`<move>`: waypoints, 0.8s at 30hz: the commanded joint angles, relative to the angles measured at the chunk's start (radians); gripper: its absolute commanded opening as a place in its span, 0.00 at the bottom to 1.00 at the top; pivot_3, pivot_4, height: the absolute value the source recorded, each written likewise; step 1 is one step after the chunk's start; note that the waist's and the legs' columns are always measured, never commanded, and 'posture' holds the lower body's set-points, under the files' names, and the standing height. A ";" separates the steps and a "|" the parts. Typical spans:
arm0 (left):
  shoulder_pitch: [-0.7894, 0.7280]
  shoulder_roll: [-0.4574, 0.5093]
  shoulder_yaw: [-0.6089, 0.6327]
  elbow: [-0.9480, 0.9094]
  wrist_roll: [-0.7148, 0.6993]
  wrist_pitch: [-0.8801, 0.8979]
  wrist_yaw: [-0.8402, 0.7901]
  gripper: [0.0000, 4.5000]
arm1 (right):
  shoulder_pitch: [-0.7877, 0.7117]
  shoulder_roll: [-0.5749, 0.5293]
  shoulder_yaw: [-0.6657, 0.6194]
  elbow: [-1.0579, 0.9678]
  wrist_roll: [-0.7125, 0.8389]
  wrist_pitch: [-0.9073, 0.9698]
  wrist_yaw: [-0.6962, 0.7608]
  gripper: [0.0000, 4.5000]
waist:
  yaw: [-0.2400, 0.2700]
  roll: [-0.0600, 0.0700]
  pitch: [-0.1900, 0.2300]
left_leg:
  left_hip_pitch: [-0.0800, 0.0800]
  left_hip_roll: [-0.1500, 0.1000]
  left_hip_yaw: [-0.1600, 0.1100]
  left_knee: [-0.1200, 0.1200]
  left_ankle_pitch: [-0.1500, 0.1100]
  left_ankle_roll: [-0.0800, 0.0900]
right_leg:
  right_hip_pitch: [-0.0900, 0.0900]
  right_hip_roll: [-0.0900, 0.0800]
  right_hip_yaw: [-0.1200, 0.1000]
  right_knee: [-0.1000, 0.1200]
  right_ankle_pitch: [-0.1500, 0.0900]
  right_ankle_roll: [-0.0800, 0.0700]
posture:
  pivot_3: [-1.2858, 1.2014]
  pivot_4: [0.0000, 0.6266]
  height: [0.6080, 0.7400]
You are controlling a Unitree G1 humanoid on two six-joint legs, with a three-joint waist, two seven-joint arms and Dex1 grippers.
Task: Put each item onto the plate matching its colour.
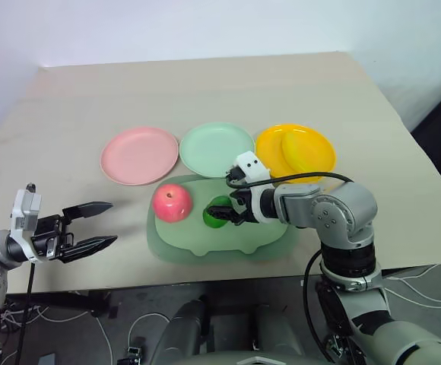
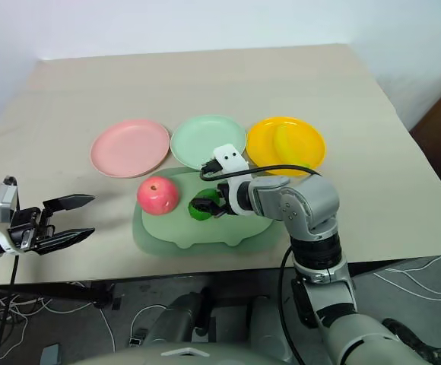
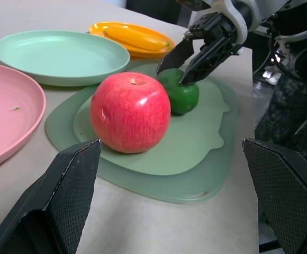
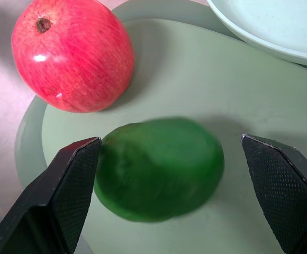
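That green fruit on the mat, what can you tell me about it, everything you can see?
The green fruit is a small, dark green, smooth oval toy, plastic by its look. It lies on its side on the pale green mat, just right of the red apple, with a small gap between them. The right gripper hangs over it, its black jaws open to either side of the fruit and not closed on it. Whether they touch it I cannot tell. The mint green plate sits beyond it.

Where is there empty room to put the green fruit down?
The green plate and pink plate are bare. So is the tabletop behind the plates and the near right end of the mat. The yellow plate holds the banana. The mat's middle is crowded: apple, green fruit, open right gripper.
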 commanded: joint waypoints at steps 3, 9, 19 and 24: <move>0.005 0.012 0.029 -0.022 -0.008 -0.002 0.002 1.00 | 0.011 0.000 0.038 -0.009 -0.009 -0.027 -0.009 0.99 | 0.001 0.000 0.000 | 0.000 0.001 0.000 0.000 0.000 -0.001 | 0.000 0.001 0.000 0.000 0.000 -0.001 | 0.52 0.24 0.98; 0.007 0.011 0.028 -0.024 -0.009 -0.002 0.004 1.00 | 0.018 -0.015 0.067 -0.008 -0.004 -0.027 0.003 0.99 | 0.001 0.000 0.000 | 0.000 0.001 0.000 0.000 0.001 -0.001 | 0.000 0.001 0.000 0.000 0.001 -0.002 | 0.52 0.24 0.98; 0.007 0.011 0.028 -0.019 -0.006 -0.010 0.000 1.00 | 0.024 -0.028 0.085 -0.005 -0.002 -0.037 0.019 0.99 | 0.002 0.000 0.000 | 0.000 0.001 0.000 0.000 0.001 -0.001 | -0.001 0.001 0.001 0.000 0.001 -0.002 | 0.52 0.24 0.98; 0.007 0.011 0.028 -0.018 -0.005 -0.011 -0.001 1.00 | 0.023 -0.021 0.080 -0.002 -0.003 -0.040 0.018 0.87 | 0.002 0.000 0.000 | 0.000 0.001 0.000 0.000 0.001 -0.001 | -0.001 0.001 0.001 0.000 0.001 -0.002 | 0.52 0.24 0.98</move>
